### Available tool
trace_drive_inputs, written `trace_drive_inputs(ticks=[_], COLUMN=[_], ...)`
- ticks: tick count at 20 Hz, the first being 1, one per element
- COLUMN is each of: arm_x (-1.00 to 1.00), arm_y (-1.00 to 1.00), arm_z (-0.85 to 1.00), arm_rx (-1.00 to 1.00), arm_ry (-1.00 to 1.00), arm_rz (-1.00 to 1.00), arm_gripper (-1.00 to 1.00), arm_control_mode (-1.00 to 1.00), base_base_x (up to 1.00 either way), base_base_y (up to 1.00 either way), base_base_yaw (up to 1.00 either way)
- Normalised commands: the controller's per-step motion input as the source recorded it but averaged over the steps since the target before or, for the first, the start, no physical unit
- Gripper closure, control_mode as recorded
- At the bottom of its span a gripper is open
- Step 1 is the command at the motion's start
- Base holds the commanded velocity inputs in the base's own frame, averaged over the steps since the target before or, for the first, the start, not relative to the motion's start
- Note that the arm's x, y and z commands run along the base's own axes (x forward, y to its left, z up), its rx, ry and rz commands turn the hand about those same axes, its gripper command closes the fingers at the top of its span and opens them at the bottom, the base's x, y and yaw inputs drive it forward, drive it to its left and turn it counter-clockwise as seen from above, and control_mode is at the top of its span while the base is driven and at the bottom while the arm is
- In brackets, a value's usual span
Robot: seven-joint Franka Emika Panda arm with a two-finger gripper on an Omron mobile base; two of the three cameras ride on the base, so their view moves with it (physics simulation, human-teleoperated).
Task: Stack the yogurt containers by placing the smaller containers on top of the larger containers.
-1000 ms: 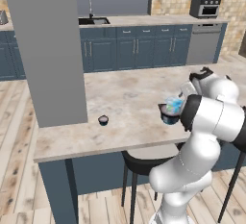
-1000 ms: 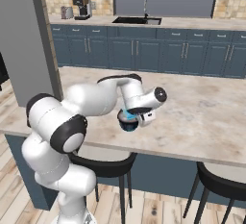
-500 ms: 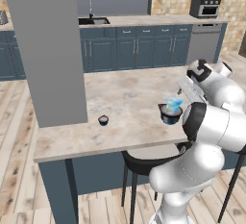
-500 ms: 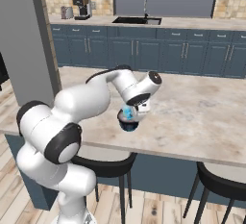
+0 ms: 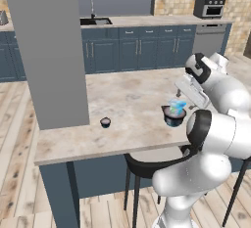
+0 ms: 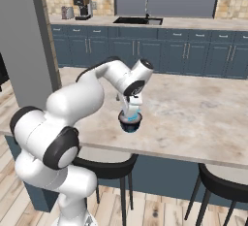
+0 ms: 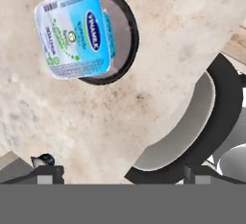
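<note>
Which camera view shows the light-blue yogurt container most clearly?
The hand view shows it best: the light-blue container appears from above, label readable, resting on the wide dark cup. In the left base view it is a small blue shape beside the arm; in the right base view the open gripper partly covers it.

White arm (image 6: 97,82) over counter (image 6: 193,113), light-blue container (image 6: 132,113) on dark bowl-shaped cup (image 6: 130,122)

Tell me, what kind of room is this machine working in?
A rendered home kitchen, it seems: a sink set in blue cabinets, a small oven on the back counter, and a stone-topped island with stools.
</note>
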Motion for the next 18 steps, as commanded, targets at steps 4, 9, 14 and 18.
trace_drive_inputs(ticks=[4, 9, 14, 18], arm_x=[-0.19, -0.15, -0.14, -0.05], arm_y=[0.37, 0.37, 0.40, 0.50], arm_z=[0.17, 0.18, 0.11, 0.06], arm_rx=[-0.01, -0.01, -0.04, -0.08], arm_ry=[0.21, 0.20, 0.10, 0.03], arm_rz=[0.09, 0.11, 0.13, 0.10], arm_gripper=[-1.00, -1.00, -1.00, -1.00], arm_control_mode=[-1.00, -1.00, -1.00, -1.00], base_base_x=[0.00, 0.00, 0.00, 0.00], base_base_y=[0.00, 0.00, 0.00, 0.00], base_base_yaw=[0.00, 0.00, 0.00, 0.00])
